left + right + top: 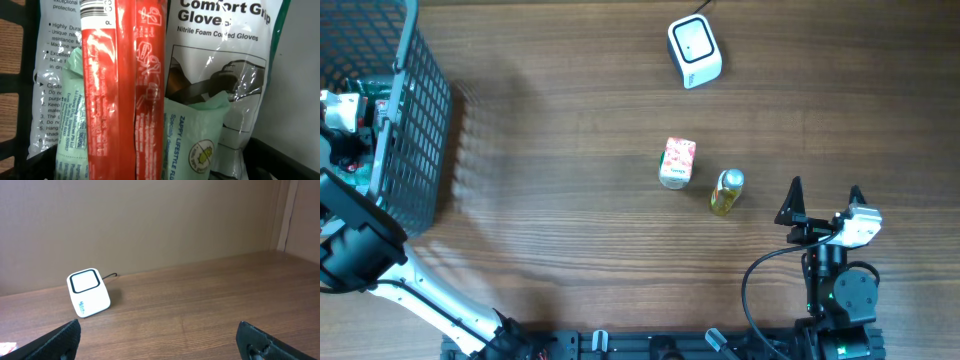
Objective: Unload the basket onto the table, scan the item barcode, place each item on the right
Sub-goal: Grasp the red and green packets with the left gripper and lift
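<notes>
red packet in left wrist view, scanner overhead

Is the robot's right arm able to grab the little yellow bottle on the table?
Probably yes. The right arm has its jaws open near the little yellow bottle, with only bare table between them. The carton lies on the bottle's other side, out of the way.

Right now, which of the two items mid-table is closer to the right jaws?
The yellow bottle with the silver cap is closer; the pink-and-white carton sits beyond it, farther left in the overhead view.
</notes>
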